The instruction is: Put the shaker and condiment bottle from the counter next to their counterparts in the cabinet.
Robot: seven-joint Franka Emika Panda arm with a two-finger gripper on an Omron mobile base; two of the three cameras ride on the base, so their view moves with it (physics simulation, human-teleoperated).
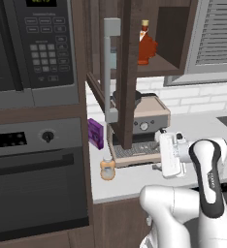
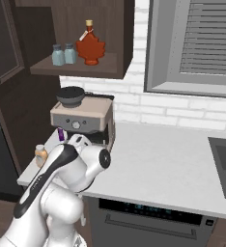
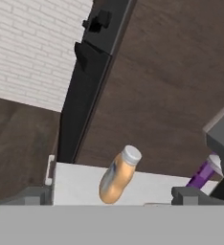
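— Where is the small pale orange-tan condiment bottle [image 3: 117,176] sitting?

— Upright on the white bench [image 1: 135,180] near its edge, beside the espresso machine [image 1: 143,127]. I am reaching low toward it, wrist turned sideways.

— And your fingers [image 3: 112,197]?

— Spread wide, holding nothing. It is looking light, rigid and probably slick, so I am favouring the body below the cap.

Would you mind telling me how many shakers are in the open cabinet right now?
2. One shaker stands at the shelf's left end, a second shaker touches its right side, left of the red-orange bottle. The cabinet wall may hide others.
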